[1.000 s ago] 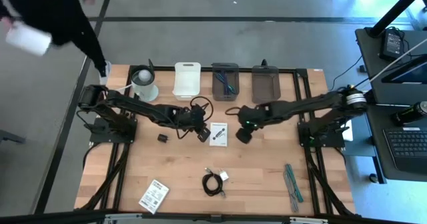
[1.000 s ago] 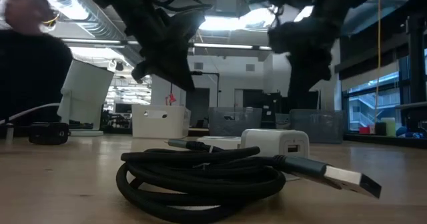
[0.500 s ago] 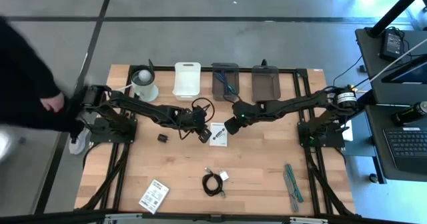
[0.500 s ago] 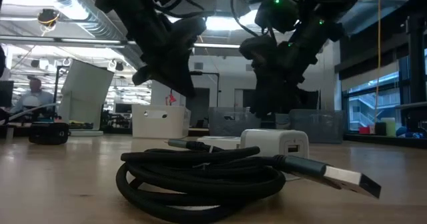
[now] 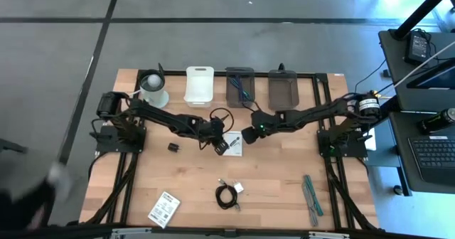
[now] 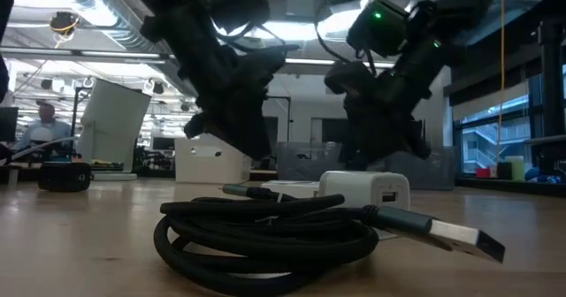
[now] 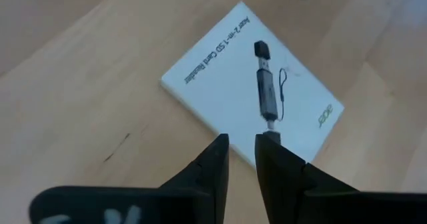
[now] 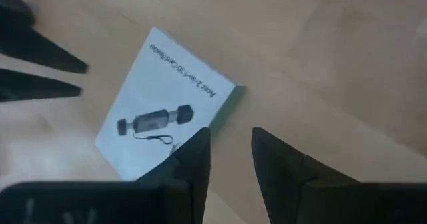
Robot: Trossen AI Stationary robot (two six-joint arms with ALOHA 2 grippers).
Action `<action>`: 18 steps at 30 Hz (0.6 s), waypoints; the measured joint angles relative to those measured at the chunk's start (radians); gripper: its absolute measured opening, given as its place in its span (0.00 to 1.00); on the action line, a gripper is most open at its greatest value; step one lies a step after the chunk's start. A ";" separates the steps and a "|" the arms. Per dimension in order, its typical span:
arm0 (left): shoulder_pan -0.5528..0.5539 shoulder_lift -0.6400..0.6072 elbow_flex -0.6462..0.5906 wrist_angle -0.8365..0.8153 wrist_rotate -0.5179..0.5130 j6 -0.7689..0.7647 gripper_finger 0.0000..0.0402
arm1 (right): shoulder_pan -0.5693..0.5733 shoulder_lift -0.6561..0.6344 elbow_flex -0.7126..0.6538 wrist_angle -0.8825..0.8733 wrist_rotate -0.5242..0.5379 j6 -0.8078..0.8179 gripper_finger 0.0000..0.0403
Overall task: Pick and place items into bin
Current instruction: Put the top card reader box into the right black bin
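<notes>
A white printed packet (image 5: 232, 144) showing a small card reader lies flat on the wooden table's middle (image 7: 253, 94) (image 8: 163, 127). My left gripper (image 5: 222, 146) (image 7: 241, 143) hovers at the packet's left edge, slanting down, fingers a little apart. My right gripper (image 5: 248, 134) (image 8: 227, 141) hovers at the packet's right edge, also slanting down and open. In the low view both stand a little above the table. A black coiled cable (image 5: 227, 194) (image 6: 265, 231) with a white adapter, a small black cube (image 5: 173, 147), a white card (image 5: 164, 208) and teal strips (image 5: 311, 194) lie apart from them.
Along the far edge stand a white cup with a ball (image 5: 153, 88), a white bin (image 5: 200, 85) and two grey bins (image 5: 240, 86) (image 5: 282, 88). A blurred person shows at the near left corner (image 5: 28, 196), off the table.
Both grippers have come down toward the white packet. The right one has moved toward the table's left and rolled its wrist. The left one has shifted slightly toward the packet. A person beside the table's left side has moved away toward the near left.
</notes>
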 joint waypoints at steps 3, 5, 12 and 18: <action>0.000 0.008 0.000 -0.003 0.000 -0.009 0.16 | 0.006 0.000 -0.065 0.131 -0.033 0.050 0.28; 0.000 0.012 0.001 0.026 -0.005 -0.009 0.15 | 0.006 0.000 -0.087 0.214 -0.044 0.054 0.28; 0.000 0.043 -0.002 0.023 -0.046 -0.010 0.13 | 0.005 0.000 -0.079 0.246 -0.047 0.026 0.28; 0.001 0.081 0.000 0.047 -0.050 -0.018 0.12 | 0.005 0.008 -0.080 0.226 -0.024 0.028 0.28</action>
